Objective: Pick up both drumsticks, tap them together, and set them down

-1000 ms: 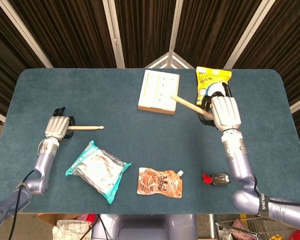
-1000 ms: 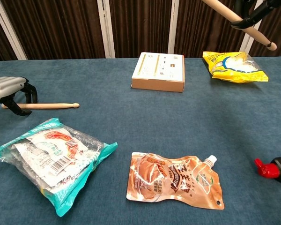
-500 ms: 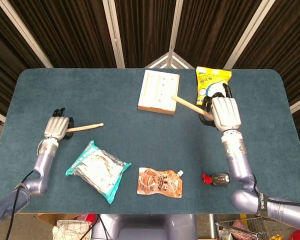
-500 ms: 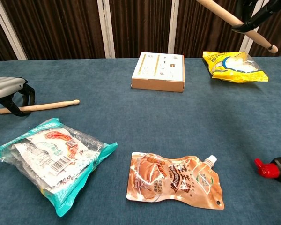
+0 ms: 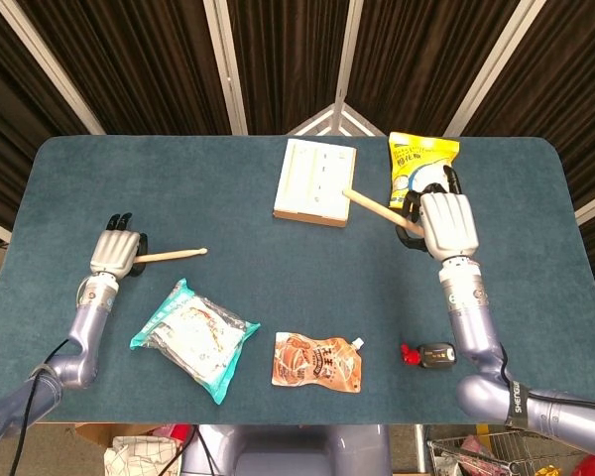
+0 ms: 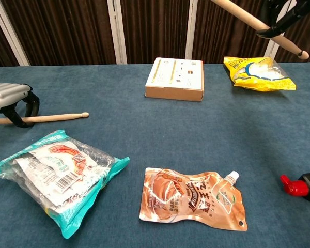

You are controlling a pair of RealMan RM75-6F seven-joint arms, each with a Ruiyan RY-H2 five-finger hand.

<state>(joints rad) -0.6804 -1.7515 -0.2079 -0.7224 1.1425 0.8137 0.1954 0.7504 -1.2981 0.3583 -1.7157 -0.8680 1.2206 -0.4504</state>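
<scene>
Drumsticks here look like plain turned wood: light, stiff, smooth enough to roll or slip through a loose grasp, and not fragile. Each is best taken near the butt end, leaving the tip free for the tap. One drumstick (image 5: 379,211) is raised off the table in the right hand (image 5: 446,224), which grips it near the tip, the shaft slanting toward the cardboard box (image 5: 315,181); in the chest view it crosses the top right corner. The other drumstick (image 6: 44,118) lies low at the left, its tip pointing inward, with the left hand (image 6: 10,101) curled around its butt end; whether the grasp is firm or the stick is clear of the cloth cannot be told.

Between the two hands lies a wide stretch of blue table (image 5: 238,268), so the sticks are well apart. A clear snack packet (image 6: 54,175) sits just beside the left stick, an orange spouted pouch (image 6: 194,199) lies near the front edge, a yellow bag (image 6: 258,74) rests behind the right hand, and a small red-capped object (image 5: 428,354) lies near the right forearm. The box looks the likeliest obstacle under the raised stick.
</scene>
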